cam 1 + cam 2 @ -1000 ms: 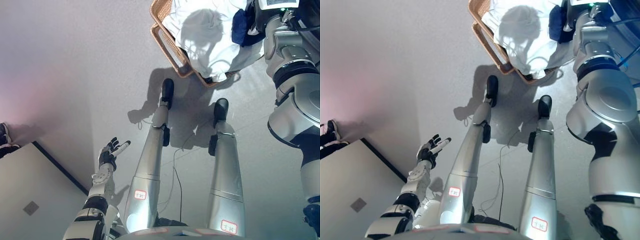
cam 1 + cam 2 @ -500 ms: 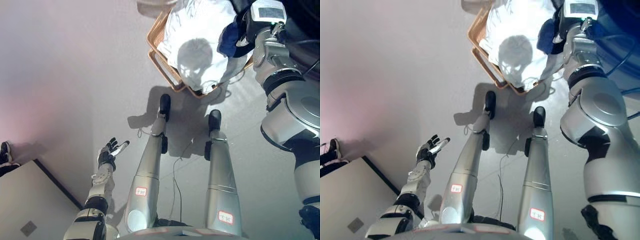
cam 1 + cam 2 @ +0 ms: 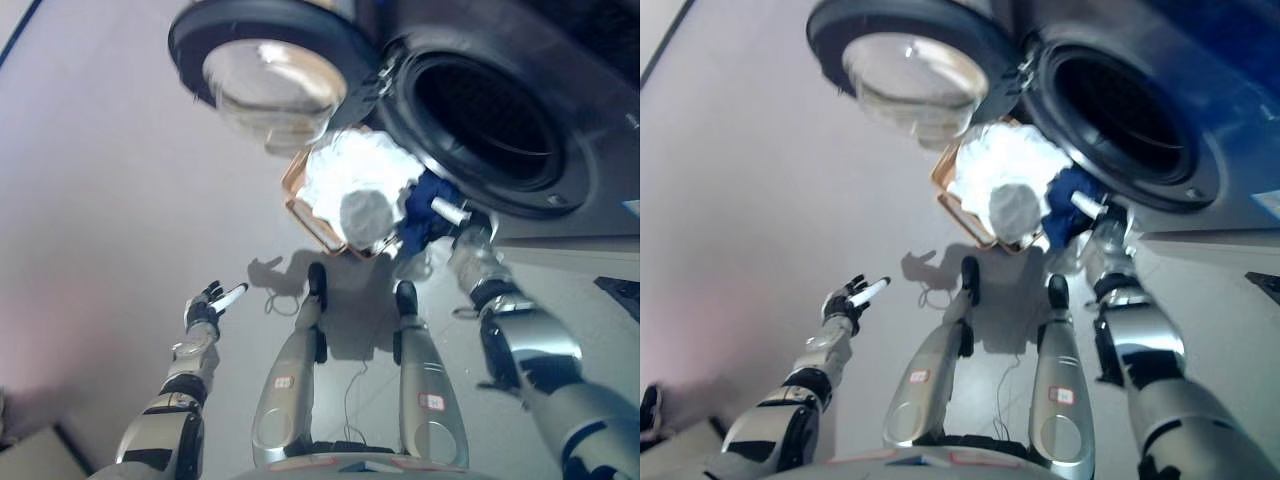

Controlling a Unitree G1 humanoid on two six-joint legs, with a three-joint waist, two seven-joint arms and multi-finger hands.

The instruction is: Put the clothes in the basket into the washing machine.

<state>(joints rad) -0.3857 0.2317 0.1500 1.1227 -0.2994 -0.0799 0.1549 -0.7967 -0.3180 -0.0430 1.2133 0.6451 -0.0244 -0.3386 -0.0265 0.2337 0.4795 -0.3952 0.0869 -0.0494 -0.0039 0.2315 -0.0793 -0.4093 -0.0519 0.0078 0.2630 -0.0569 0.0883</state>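
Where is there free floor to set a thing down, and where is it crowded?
The floor is bare on the robot's left, between the open door and the left hand. It is crowded on the right: the basket heaped with white clothes sits under the drum opening, where the right hand holds a blue garment.

A woven tan basket (image 3: 300,205) is sitting on the floor just below the washing machine (image 3: 560,120), heaped with white clothes (image 3: 350,175) that are spilling above its rim. A dark blue garment (image 3: 425,215) is bunching at the basket's right edge, right under the drum opening. The machine's round glass door (image 3: 265,70) is hanging wide open to the left, showing a dark drum.
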